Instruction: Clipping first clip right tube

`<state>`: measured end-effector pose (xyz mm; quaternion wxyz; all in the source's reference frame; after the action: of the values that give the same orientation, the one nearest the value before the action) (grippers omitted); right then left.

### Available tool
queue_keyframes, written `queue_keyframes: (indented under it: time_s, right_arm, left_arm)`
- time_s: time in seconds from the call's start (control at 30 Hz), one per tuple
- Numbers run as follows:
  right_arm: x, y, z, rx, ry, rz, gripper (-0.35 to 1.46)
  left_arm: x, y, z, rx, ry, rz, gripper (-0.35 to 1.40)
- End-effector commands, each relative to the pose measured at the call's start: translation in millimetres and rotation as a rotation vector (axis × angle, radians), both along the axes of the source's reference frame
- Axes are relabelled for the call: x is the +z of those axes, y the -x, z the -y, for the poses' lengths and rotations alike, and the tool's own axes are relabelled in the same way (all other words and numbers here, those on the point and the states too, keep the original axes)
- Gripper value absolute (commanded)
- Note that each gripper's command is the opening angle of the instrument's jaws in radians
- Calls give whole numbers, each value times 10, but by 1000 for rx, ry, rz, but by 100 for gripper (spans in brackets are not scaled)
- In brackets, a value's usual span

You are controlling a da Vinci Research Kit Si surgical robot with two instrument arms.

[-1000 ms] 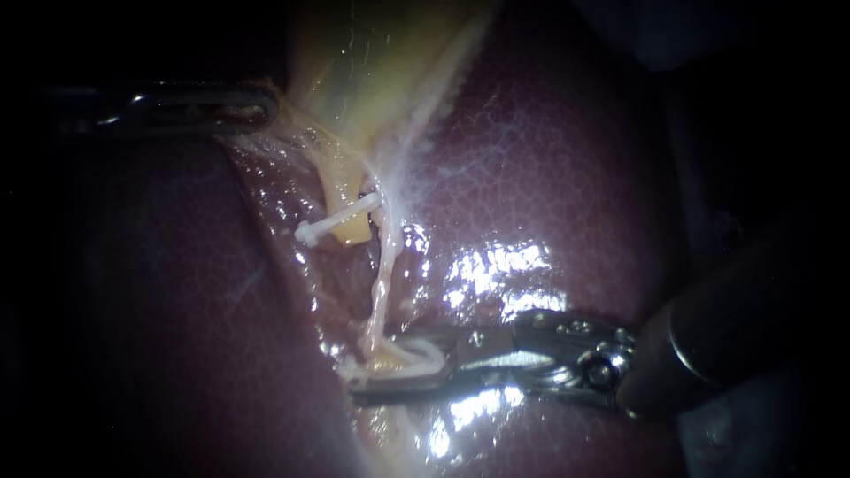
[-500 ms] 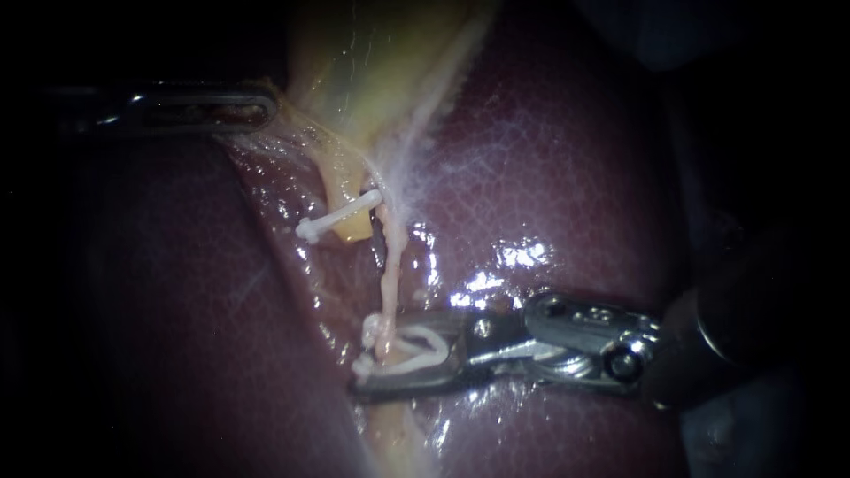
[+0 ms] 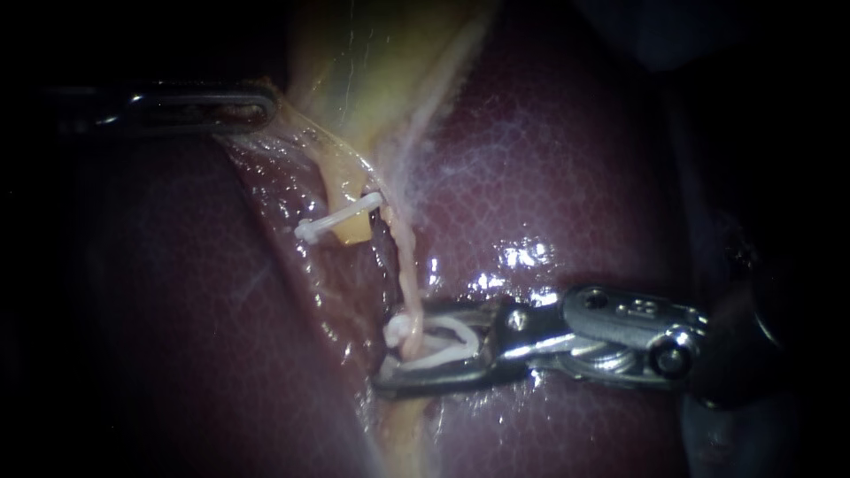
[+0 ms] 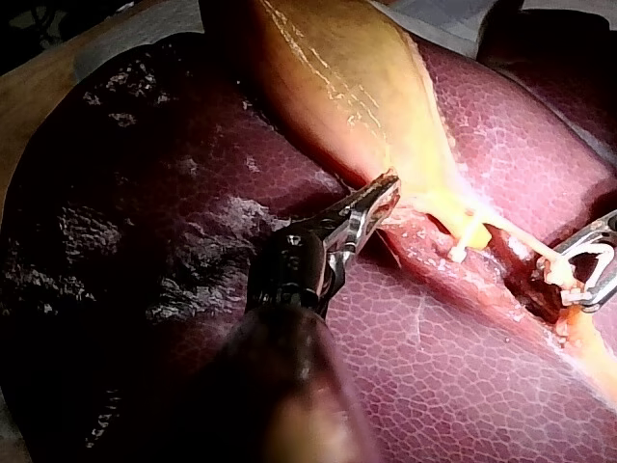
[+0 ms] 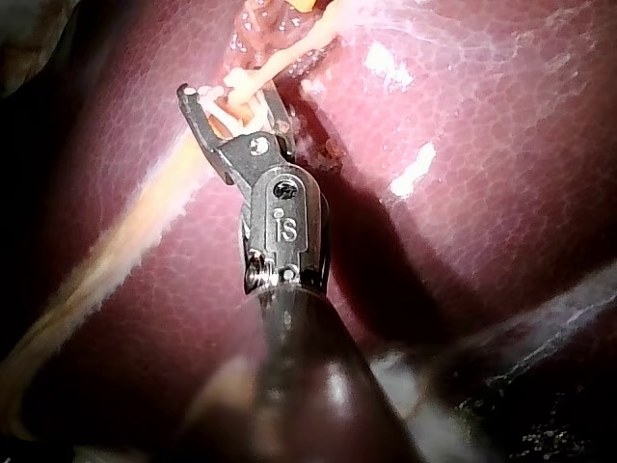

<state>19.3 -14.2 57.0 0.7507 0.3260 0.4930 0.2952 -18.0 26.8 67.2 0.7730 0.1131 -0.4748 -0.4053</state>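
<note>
Liver (image 3: 549, 177): dark red and glossy, fills most of the field; its edges are lost in shadow.

Gallbladder (image 3: 372, 53): yellow, cut off at the endoscope's top edge.

Your left instrument (image 3: 266, 108): shaft barely readable in the dark. Its tool is clenched on the gallbladder's lower edge, which shows more clearly from the left wrist.

Your right instrument (image 3: 398, 347): shaft mostly in shadow. Its tool is spread, with a clear gap between the jaws and the right tube (image 3: 405, 265) passing through that gap.

Right tube: thin and pale, runs down from the gallbladder's neck over the liver.

White clip (image 3: 400, 333): loops round the right tube inside the gap. You cannot tell whether it is latched or touches either jaw.

Second white clip (image 3: 341, 219): higher up, across the yellowish left tube (image 3: 354, 232).
</note>
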Motion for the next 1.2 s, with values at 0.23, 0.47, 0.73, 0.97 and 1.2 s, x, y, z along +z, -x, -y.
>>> queue_keyframes:
  time_s: [0.23,0.47,0.73,0.97,1.2]
  right_arm:
    - [40,0,7,-14,16,30,50]
    - [43,13,-1,-6,22,58,50]
    - [18,30,-13,-23,46,46,50]
    - [-13,36,-22,-17,42,19,50]
    - [-18,36,-23,-11,40,12,50]
  left_arm:
    - [0,0,0,0,0,0,-35]
    - [0,-1,0,1,0,0,-35]
    - [0,-2,1,1,0,1,-35]
    - [0,-2,1,1,0,1,-35]
    - [0,-2,1,1,0,1,-35]
